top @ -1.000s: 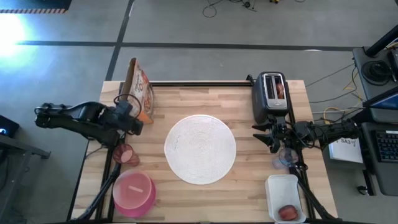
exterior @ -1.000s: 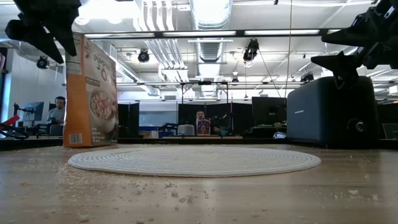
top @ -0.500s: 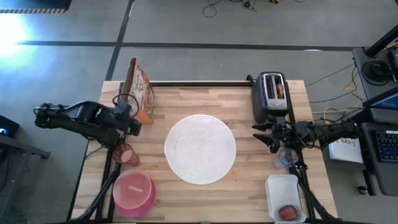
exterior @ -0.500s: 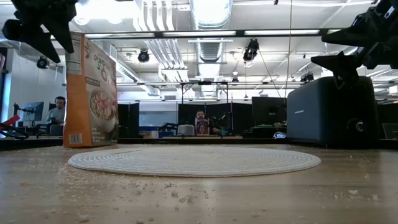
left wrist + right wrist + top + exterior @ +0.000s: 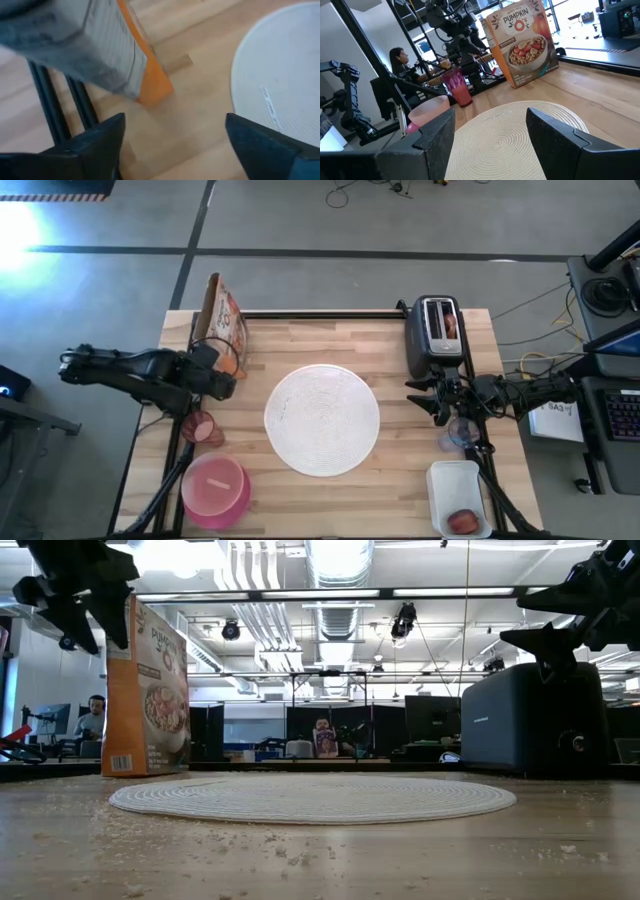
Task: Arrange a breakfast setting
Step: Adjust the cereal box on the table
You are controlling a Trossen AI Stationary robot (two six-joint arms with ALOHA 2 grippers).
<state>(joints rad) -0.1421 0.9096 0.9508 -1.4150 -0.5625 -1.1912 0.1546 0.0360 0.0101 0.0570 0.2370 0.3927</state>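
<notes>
Shifted a little toward the round white mat since a second ago: left gripper (image 5: 222, 383), its fingers (image 5: 100, 137) now spread wider and holding nothing, hovering over bare wood. Just beyond its tips, the orange cereal box (image 5: 224, 323), upright at the back edge; just beside it, toward the front edge, the pink translucent tumbler (image 5: 203, 426), and farther that way the magenta bowl (image 5: 215, 489). Ahead of the open jaws, near but apart, the large round white woven mat (image 5: 321, 419), flat at the middle of the wooden table (image 5: 395, 350). Across the mat, unmoved, the right gripper (image 5: 428, 397), jaws apart and empty, raised just in front of the black-and-silver toaster (image 5: 437, 335) with something reddish in its slot. Close beside that gripper, toward the front edge, the clear cup (image 5: 460, 432); past it, the white rectangular tub (image 5: 458, 498) with a small red fruit (image 5: 462, 521) inside. Crumbs scattered on the wood near the low camera.
</notes>
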